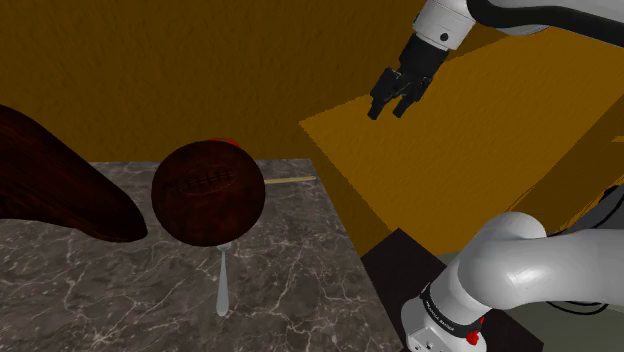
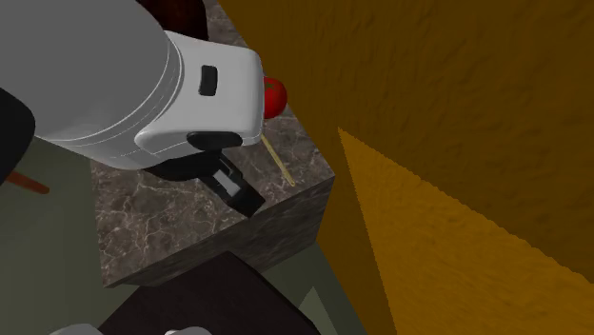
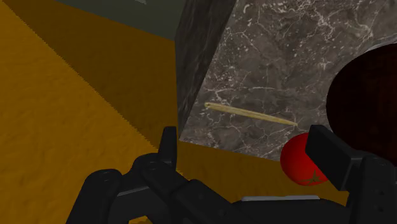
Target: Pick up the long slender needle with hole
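Note:
The needle (image 3: 251, 114) is a thin pale-yellow sliver lying flat on the marble table (image 3: 273, 57), close to the table's edge. In the shoulder view the needle (image 1: 290, 181) lies along the far edge, and in the second exterior view the needle (image 2: 278, 160) lies near the corner. My gripper (image 1: 390, 108) hangs open high above and off the table's right side, holding nothing. In the wrist view the gripper (image 3: 248, 153) has its fingers (image 3: 167, 146) wide apart, with the needle ahead between them.
A red tomato-like ball (image 3: 302, 162) sits just past the needle's thin end. A large dark brown round thing (image 1: 208, 190) stands mid-table, another dark brown shape (image 1: 60, 185) at the left. A pale grey utensil (image 1: 222, 285) lies nearer. An ochre wall (image 1: 470, 130) rises beside the table.

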You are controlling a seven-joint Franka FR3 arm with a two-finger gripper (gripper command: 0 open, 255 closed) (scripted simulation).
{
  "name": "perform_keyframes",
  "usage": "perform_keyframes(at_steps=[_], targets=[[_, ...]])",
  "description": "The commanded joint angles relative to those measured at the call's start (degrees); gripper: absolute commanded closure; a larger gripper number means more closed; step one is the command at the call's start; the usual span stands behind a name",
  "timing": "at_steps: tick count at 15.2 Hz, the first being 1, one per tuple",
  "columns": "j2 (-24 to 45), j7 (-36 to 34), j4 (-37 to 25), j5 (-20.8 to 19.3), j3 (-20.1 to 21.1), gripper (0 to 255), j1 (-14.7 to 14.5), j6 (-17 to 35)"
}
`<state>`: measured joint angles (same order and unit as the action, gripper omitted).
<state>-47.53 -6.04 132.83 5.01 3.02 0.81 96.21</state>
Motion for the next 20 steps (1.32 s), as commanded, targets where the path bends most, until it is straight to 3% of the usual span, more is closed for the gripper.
perform_keyframes(at_steps=[1,11,20], targets=[[0.0,0.0,0.0,0.0,0.0,0,0.0,0.0],[19.57,26.82,-1.38,-1.33,-6.16,0,-8.23,12.96],[38.41,49.58,-7.78,-0.31,-7.59,0,-14.17,20.3]])
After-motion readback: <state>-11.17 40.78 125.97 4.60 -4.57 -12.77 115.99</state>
